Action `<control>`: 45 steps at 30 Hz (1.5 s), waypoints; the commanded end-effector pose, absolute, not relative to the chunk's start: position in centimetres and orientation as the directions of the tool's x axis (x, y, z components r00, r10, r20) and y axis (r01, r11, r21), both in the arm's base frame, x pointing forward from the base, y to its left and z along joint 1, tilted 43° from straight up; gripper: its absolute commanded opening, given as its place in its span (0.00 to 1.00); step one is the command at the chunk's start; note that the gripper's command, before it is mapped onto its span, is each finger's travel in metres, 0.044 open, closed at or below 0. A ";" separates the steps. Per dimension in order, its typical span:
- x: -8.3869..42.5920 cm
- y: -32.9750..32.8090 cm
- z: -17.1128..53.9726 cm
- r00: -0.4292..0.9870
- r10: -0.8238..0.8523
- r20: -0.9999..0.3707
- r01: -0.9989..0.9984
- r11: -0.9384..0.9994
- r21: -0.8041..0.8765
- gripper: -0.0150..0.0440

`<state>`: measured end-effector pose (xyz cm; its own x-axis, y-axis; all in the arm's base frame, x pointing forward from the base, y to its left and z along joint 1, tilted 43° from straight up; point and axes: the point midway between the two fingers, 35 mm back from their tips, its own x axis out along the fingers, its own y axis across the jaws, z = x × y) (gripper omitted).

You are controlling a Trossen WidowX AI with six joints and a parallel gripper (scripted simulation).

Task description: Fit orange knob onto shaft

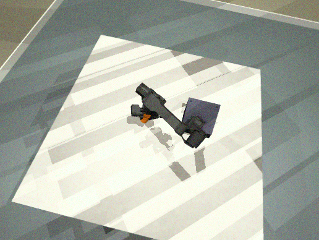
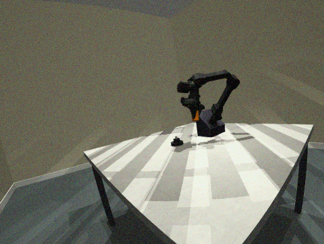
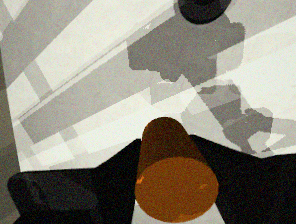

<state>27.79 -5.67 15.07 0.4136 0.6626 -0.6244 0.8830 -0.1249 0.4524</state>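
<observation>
The black parallel-jaw gripper [image 2: 195, 115] [image 3: 164, 141] is closed on the orange tapered knob [image 1: 144, 118] [image 2: 196, 116] [image 3: 176, 189], holding it above the white counter [image 1: 130, 185] [image 2: 226, 217] [image 3: 110, 107], presumably so its underside stays free for the shaft. The round dark pedestal [image 2: 176, 143] [image 3: 204, 11] stands apart on the counter, left of the knob in the exterior view, probably to receive it from above. One arm, one gripper, one knob, one pedestal.

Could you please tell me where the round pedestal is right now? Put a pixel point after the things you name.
In the exterior view, the round pedestal [image 2: 177, 143] [image 3: 204, 11] stands on the table, left of the arm's base; the wrist view shows it at the top edge, beyond the orange knob [image 1: 145, 118] [image 2: 196, 116] [image 3: 176, 189].
</observation>
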 end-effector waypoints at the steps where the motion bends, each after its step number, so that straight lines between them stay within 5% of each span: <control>1: 27.1 -6.4 15.7 0.500 0.645 -0.578 0.836 -0.185 0.516 0.25; 25: 23.1 -9.8 18.8 0.857 0.458 -0.237 0.466 -0.491 0.737 0.25; 45: 22.8 -10.0 18.8 0.902 0.400 -0.160 0.372 -0.536 0.758 0.25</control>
<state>22.82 -9.95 18.64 0.8934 0.4116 -0.1802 0.3955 -0.5299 0.7502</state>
